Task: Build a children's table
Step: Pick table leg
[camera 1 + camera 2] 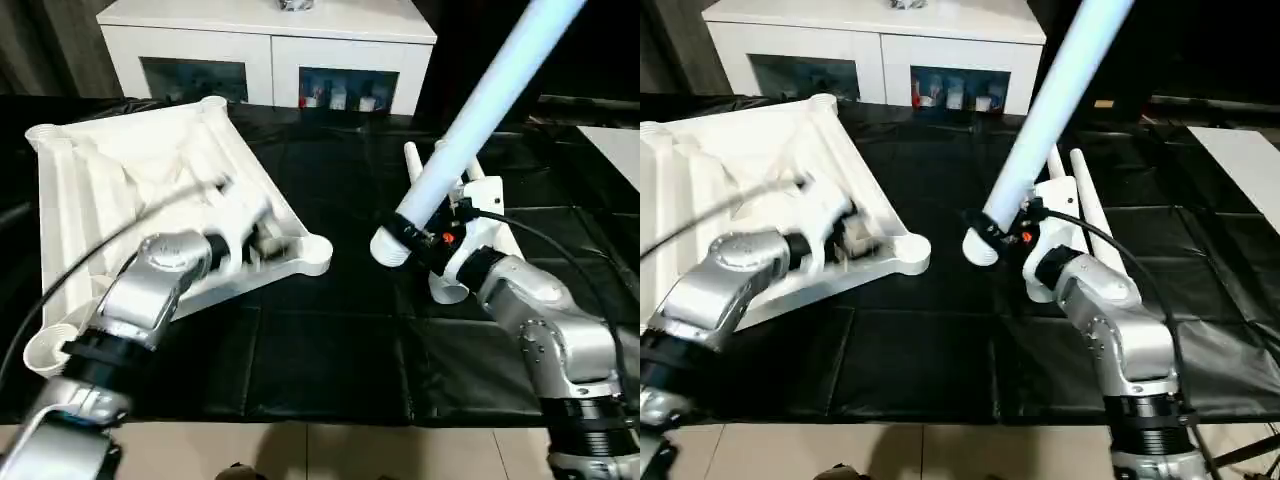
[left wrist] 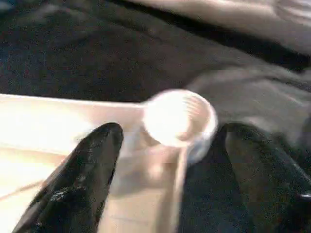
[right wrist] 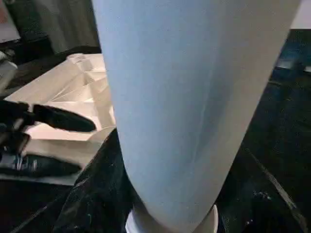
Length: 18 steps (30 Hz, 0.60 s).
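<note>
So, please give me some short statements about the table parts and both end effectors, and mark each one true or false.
1. The right end effector holds a white leg that rises steeply out of the top of the picture. True.
2. The tabletop lies with its flat side up. False: its ribbed underside faces up.
3. The left end effector is shut on a leg. False: its fingers stand apart on either side of a round corner socket of the tabletop.
4. More white legs lie on the black cover behind the right end effector. True.
5. The white cabinet stands beyond the black surface. True.
</note>
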{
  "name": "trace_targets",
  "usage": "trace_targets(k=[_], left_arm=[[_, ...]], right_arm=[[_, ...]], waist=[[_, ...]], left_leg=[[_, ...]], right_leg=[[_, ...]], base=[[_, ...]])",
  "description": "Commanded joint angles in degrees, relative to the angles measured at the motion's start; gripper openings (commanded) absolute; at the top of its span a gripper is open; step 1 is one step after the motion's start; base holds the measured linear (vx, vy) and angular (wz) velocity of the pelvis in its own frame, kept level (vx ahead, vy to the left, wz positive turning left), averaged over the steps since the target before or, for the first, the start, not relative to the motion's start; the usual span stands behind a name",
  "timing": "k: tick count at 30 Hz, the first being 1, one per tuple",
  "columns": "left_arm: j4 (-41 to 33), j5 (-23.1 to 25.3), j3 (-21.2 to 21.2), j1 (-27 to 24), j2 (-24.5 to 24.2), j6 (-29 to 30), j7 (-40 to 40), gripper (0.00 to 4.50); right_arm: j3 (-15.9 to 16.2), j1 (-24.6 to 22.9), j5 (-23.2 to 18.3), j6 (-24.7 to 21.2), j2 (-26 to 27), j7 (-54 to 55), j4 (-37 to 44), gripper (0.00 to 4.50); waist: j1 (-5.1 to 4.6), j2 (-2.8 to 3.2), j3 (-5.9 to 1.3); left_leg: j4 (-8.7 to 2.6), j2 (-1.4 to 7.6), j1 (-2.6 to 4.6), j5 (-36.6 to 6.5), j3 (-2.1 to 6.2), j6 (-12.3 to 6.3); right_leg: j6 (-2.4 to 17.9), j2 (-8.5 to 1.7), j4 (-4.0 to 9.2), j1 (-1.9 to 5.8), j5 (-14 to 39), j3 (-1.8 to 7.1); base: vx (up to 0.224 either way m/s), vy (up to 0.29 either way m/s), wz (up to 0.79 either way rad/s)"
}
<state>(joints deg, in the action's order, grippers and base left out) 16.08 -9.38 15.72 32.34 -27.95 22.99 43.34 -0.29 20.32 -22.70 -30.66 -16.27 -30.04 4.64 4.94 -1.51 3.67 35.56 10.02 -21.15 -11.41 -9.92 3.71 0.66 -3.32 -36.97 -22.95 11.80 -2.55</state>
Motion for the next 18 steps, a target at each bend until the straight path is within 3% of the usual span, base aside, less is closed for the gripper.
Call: trace_targets(k=[1,4,8,14,15,18], left_arm=[[-0.2,-0.2,0.5,0.7,-0.8,0.5,2.7,4.18],[2.3,0.4,0.2,1.1,-0.8,-0.6,3.9,4.48],[9.6,2.5,1.0,3.5,-0.1,-3.7,4.7,4.5],[19.4,1.8,-0.8,7.5,1.8,0.0,4.5,4.01],[21.7,1.9,-1.2,8.7,2.1,1.8,4.4,3.76],[23.5,1.9,-1.6,9.8,2.5,2.6,4.7,3.54]], right_arm=[[0.5,-0.2,-0.6,-0.9,-1.1,-1.5,2.2,1.88],[1.1,-0.6,-0.6,-1.4,-2.3,-2.8,2.9,1.88],[1.4,-0.7,-0.9,-1.9,-3.3,-4.2,3.1,1.88],[2.0,-0.5,-0.7,-2.1,-4.3,-5.6,2.9,1.88],[2.1,-0.4,-0.7,-2.1,-4.6,-6.1,2.9,1.88],[2.1,-0.4,-0.5,-2.1,-4.9,-6.5,2.9,1.88]], waist=[[-0.23,0.97,-3.99],[-0.26,0.88,-3.97],[-0.16,0.62,-4.03],[0.05,0.49,-4.21],[-0.06,0.43,-4.09],[0.02,0.41,-3.93]], left_leg=[[-4.7,2.75,0.83,-8.7,1.0,1.75],[-4.7,2.78,0.82,-9.0,0.99,1.86],[-4.65,2.65,0.75,-8.2,0.98,1.45],[-4.48,2.72,0.69,-7.1,1.05,1.13],[-4.5,2.63,0.69,-7.1,0.93,0.91],[-4.54,2.73,0.72,-8.2,0.98,0.82]], right_leg=[[11.0,-4.42,4.48,2.86,6.3,2.99],[11.0,-4.48,4.55,2.89,6.5,3.02],[10.6,-4.48,4.62,3.01,6.5,3.08],[11.7,-4.83,4.41,3.23,4.7,3.06],[11.9,-4.65,4.5,3.11,4.6,3.04],[12.1,-4.88,4.77,3.12,6.9,3.08]], base=[[0.0,0.0,0.0],[0.0,0.0,0.0],[0.0,0.0,0.0],[0.0,0.0,0.0],[0.0,0.0,0.0],[0.0,0.0,0.0]])
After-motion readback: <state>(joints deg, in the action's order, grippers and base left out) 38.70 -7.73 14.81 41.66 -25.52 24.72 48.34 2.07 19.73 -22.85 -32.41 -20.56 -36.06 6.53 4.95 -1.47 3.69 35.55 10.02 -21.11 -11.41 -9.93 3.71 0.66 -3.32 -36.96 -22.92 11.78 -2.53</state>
